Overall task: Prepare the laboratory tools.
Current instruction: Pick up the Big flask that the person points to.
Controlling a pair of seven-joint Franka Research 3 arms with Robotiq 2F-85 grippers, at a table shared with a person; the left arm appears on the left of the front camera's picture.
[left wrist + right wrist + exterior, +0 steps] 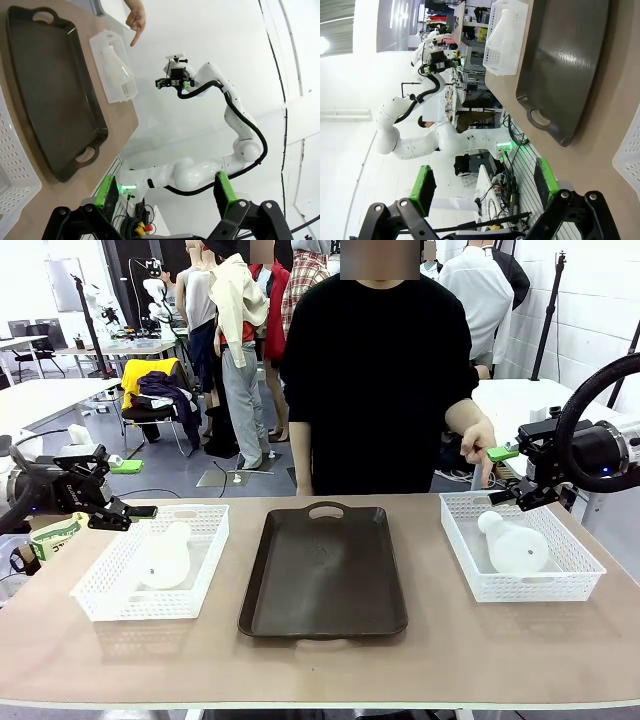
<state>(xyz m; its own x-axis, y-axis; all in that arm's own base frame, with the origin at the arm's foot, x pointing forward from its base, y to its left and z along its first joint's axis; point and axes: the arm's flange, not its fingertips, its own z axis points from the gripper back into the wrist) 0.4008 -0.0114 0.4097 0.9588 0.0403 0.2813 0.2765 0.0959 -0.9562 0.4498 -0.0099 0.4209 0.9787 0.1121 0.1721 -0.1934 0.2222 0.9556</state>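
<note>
Two frosted white conical flasks lie on their sides, one (165,556) in the left mesh basket (100,602) and one (516,546) in the right mesh basket (560,585). My left gripper (130,490) hovers open and empty at the left basket's far left corner. At the far edge of the right basket, my right gripper (503,476) is also open and empty. The left wrist view looks past the left gripper (165,195) to the right flask (119,67). The right wrist view looks past the right gripper (484,187) to the left flask (506,22).
A dark brown tray (323,580) lies between the baskets with nothing on it. A person in black stands at the far side, one hand (480,440) pointing down near the right basket and close to my right gripper. A printed bag (55,537) sits at the table's left edge.
</note>
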